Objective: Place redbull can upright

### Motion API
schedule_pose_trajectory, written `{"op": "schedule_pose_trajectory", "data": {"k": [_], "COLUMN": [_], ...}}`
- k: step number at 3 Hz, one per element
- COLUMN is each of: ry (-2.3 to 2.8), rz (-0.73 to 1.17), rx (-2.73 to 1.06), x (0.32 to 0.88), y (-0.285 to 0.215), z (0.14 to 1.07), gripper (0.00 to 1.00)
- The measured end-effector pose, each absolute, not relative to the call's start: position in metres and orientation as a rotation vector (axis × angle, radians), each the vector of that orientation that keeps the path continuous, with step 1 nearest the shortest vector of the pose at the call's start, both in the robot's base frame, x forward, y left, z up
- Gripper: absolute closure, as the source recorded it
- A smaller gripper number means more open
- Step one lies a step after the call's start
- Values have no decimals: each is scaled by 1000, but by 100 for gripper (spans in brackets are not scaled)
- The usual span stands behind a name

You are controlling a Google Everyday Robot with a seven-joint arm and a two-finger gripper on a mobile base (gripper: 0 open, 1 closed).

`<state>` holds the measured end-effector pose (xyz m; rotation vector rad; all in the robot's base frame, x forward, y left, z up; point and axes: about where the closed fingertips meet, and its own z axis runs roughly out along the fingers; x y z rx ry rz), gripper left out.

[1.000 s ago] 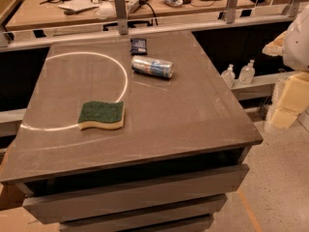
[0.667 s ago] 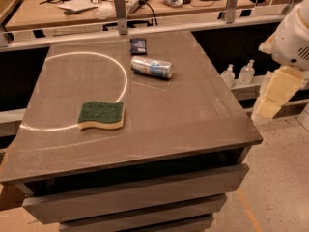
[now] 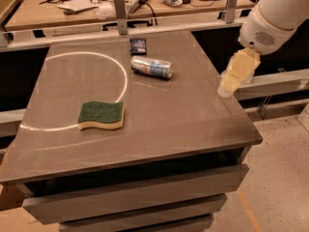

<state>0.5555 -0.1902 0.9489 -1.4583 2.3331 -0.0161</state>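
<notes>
Nothing is done yet: the can (image 3: 151, 66) lies on its side toward 12 o'clock on the bench (image 3: 183, 124). The gripper (image 3: 235, 75) hangs at the 3 o'clock edge, well apart from the can. I cannot tell whether it is released or clenched.

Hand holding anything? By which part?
Nothing. The hand hangs by the right edge of the grey table; the slim silver-and-blue metal can lies on its side, apart.
</notes>
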Motion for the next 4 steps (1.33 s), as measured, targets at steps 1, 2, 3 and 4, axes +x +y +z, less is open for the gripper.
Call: {"op": "schedule_pose_trajectory", "data": {"k": [1, 2, 3, 4], "ry": [2317, 2317, 2324, 2317], "rz": [19, 19, 61, 83], "rx": [-1426, -1426, -1391, -1398], "x": [595, 595, 614, 638], "y": [-167, -167, -161, -147], "z": [948, 948, 943, 935], "gripper": [0, 0, 0, 0]}}
